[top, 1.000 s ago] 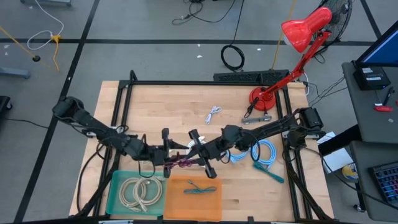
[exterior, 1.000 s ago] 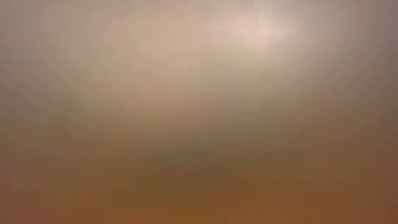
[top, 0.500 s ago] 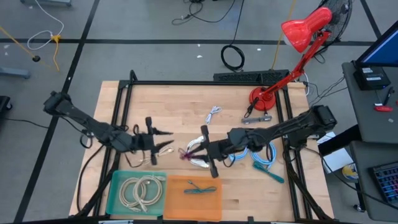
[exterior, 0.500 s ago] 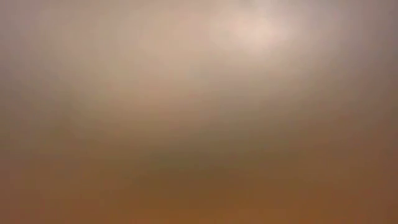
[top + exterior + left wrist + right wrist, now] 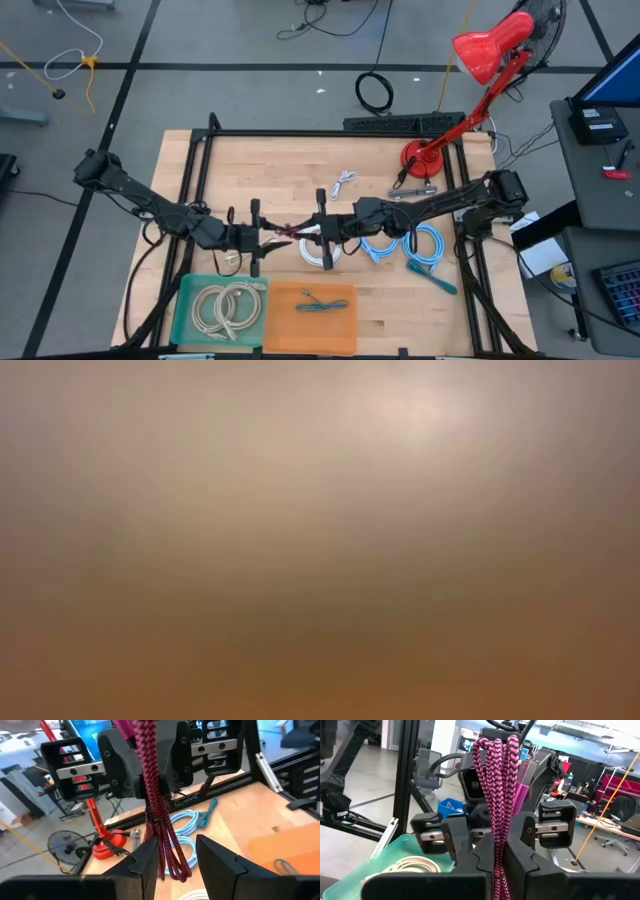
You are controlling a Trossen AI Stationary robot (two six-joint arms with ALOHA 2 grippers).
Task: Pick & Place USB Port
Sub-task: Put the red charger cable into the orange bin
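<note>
Nearest us, the green tray (image 5: 185,312) held coiled white cables (image 5: 226,308) and the orange tray (image 5: 345,325) one teal cable (image 5: 320,303), so some sorting looked done. Above the table, our right gripper (image 5: 493,851) was clamped on the pink braided USB cable (image 5: 496,780), while our left gripper (image 5: 172,851) stood half open around its hanging loops, gripping nothing. Blue cables (image 5: 425,246) lay beyond, unsorted.
</note>
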